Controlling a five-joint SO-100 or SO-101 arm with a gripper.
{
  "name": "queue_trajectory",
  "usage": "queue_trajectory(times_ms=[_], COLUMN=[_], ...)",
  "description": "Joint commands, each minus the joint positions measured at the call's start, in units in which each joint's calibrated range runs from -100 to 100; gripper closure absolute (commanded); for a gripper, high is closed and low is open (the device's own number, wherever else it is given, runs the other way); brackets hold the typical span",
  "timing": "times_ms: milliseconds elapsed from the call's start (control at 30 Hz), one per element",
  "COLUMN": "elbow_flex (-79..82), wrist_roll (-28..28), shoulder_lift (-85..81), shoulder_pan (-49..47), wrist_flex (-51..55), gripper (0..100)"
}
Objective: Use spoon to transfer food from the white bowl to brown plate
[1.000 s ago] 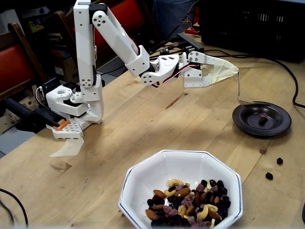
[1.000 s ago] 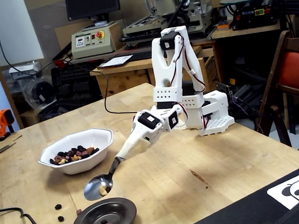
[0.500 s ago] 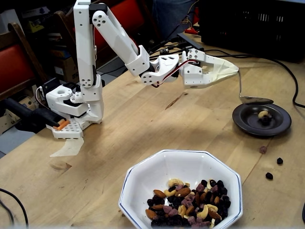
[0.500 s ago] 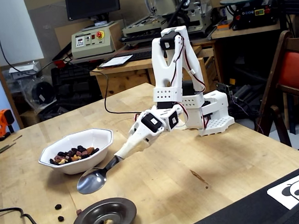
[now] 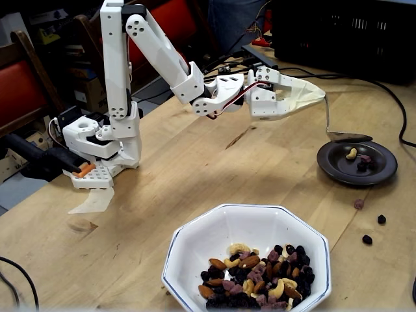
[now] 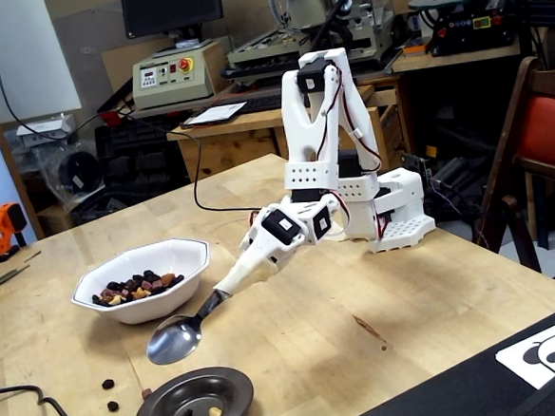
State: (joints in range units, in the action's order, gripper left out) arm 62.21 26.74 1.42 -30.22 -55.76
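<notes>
My gripper [image 5: 317,97] [image 6: 223,291] is shut on the handle of the silver spoon [image 5: 348,136] [image 6: 174,340]. The spoon's oval bowl hangs empty just above the near-arm edge of the brown plate [image 5: 338,168] [image 6: 224,393]. A tan cashew [image 5: 351,153] and dark and pink pieces of food lie in the plate. The white bowl [image 5: 221,234] [image 6: 142,308] stands apart from the plate, with a heap of nuts, raisins and dried fruit [image 5: 257,276] [image 6: 135,286] in it.
Loose pieces of food [image 5: 367,239] [image 6: 109,383] lie on the wooden table beside the plate. The arm's white base [image 5: 97,143] [image 6: 392,214] stands near the table's edge. A black cable [image 5: 396,110] runs past the plate, and a dark crate [image 5: 351,32] stands behind.
One second ago the spoon held a cashew over the plate. It tipped and the food dropped into the plate. The spoon now hangs empty, slightly higher.
</notes>
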Motion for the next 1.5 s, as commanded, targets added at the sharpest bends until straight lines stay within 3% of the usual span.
queue_trajectory(times_ms=[0,433,900,1467], elbow_flex=[-3.27,-3.00,-2.38,-2.38], wrist_roll=[-4.69,-19.73,-22.95,-23.20], shoulder_lift=[-1.89,-13.87,-26.53,-44.51], shoulder_pan=[-0.60,-0.15,0.52,12.22], wrist_flex=[-0.76,-0.68,-0.29,32.99], gripper=[97,98,98,98])
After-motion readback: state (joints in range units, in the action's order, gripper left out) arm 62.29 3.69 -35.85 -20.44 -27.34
